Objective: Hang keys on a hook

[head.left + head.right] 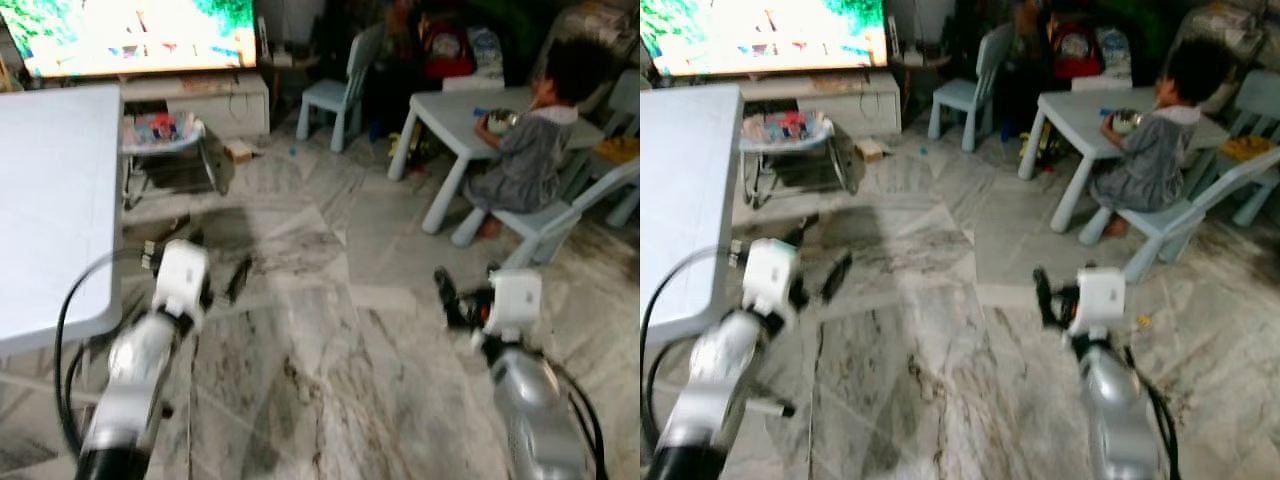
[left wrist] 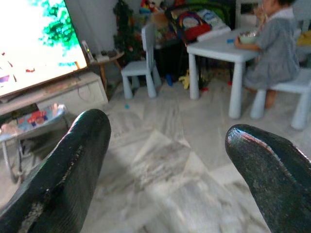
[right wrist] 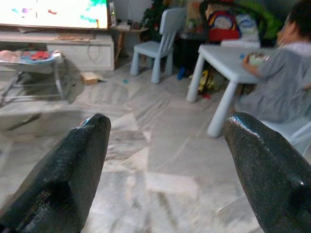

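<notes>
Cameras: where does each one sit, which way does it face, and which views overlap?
Left eye: on the head, looking forward and down at the marble floor; both silver arms show, left gripper and right gripper.
Right eye: same head, same scene.
Left wrist: looks along its open black fingers toward the small table.
Right wrist: looks along its open fingers at the same table.
Shared by all: TV, light-blue chair, seated person.

Both eye views are motion-blurred, the television glares overexposed, and the room's far corners stay dim.
</notes>
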### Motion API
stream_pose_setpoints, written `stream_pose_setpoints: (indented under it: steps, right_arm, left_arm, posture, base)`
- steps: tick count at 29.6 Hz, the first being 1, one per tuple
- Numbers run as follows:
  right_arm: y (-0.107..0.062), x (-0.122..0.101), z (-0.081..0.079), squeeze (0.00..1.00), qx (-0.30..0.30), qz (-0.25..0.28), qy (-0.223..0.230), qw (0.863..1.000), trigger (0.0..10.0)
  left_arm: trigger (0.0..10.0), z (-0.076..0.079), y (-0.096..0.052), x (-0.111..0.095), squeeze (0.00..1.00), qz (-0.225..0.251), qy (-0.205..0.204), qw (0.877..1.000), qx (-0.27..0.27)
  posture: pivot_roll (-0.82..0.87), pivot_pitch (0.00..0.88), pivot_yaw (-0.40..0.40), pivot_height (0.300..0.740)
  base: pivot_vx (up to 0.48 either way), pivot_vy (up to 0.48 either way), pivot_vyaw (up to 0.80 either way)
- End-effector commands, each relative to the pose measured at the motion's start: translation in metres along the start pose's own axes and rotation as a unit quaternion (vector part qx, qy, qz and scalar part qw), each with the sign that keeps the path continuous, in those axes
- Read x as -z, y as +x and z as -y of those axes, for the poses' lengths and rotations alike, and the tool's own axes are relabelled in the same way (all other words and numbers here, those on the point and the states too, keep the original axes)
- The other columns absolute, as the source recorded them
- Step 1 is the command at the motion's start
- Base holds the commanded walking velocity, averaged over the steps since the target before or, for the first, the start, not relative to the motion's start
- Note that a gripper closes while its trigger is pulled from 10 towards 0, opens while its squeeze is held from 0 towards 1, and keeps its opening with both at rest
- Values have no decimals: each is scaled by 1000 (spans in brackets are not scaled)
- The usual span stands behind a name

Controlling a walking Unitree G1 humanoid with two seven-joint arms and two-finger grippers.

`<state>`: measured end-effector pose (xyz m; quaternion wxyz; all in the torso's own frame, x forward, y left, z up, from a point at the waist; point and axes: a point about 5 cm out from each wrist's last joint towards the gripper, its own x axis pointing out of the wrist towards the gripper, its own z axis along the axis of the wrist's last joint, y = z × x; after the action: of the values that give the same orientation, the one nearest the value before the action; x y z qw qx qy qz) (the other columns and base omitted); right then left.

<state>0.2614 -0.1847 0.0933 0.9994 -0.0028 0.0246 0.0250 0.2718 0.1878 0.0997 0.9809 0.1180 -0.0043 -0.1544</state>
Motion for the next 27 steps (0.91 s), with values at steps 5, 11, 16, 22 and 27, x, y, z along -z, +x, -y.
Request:
stream_pose_setpoints:
  steps: [5,11,16,22,27]
  right_arm:
    - [-15,-18,-12,0,43,21,16,999,10000]
    - [-30,-21,-15,0,72,17,19,997,10000]
    - [-48,-19,1,0,82,-14,-8,997,10000]
    - [-59,-19,18,0,121,-17,-8,992,10000]
    - [-56,-22,14,0,126,-13,-11,992,10000]
  left_arm:
    - [10000,10,-15,-11,0,8,-10,999,-40]
    - [10000,18,-25,-19,0,8,-24,998,-50]
    - [10000,23,-22,-16,0,-16,-11,1000,-5]
    - [10000,27,-8,-20,0,-16,-14,1000,4]
    - [10000,36,0,-25,0,-13,-20,1000,17]
  posture:
    - [86,0,-84,740]
    - [92,15,-98,740]
    - [69,23,-97,740]
    - [30,12,-72,740]
    - [27,0,-59,740]
  base:
    - [0,0,0]
    - [0,0,0]
    - [0,0,0]
    - [0,0,0]
    - [0,0,0]
